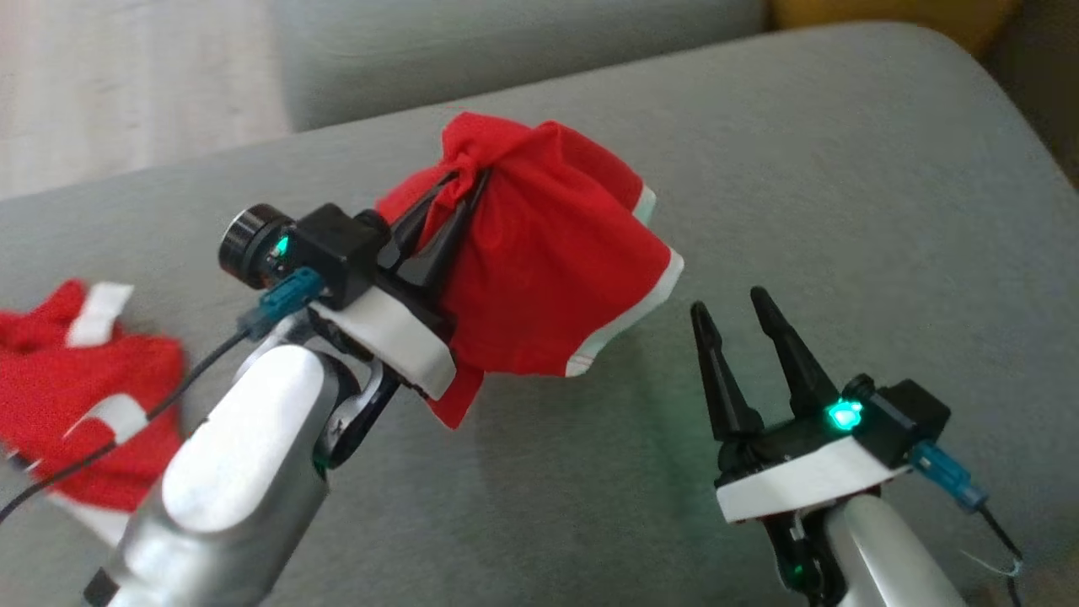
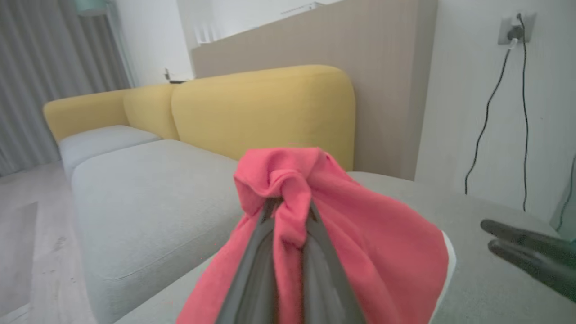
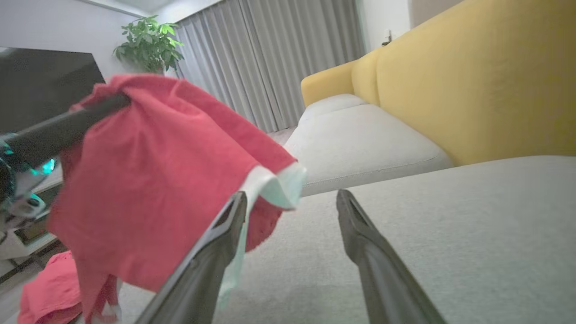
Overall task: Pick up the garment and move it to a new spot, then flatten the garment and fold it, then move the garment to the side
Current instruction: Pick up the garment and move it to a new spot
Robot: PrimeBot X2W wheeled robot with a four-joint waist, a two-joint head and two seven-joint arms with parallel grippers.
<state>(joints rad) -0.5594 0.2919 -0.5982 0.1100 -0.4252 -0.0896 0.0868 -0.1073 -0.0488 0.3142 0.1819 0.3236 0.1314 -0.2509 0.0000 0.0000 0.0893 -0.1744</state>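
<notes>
Hanging bunched from the left hand [image 1: 469,179], pinched tight between its fingers, the red garment [image 1: 539,270] is clear of the grey sofa seat [image 1: 843,211]. The right hand [image 1: 729,302] stands wide and empty just beside it. Pickup looks done; placing, flattening, folding and moving aside remain.

The tips of the left jaws are buried in the bunched top of the red garment [image 1: 539,253], and in the left wrist view the bottom edge cuts off the cloth hanging below them. To the left of these jaws, a second red garment [image 1: 76,371] is cut by the picture's edge and is partly covered by the pale forearm [image 1: 236,455]. In the left wrist view the right edge cuts off the right jaws just behind their tips.
</notes>
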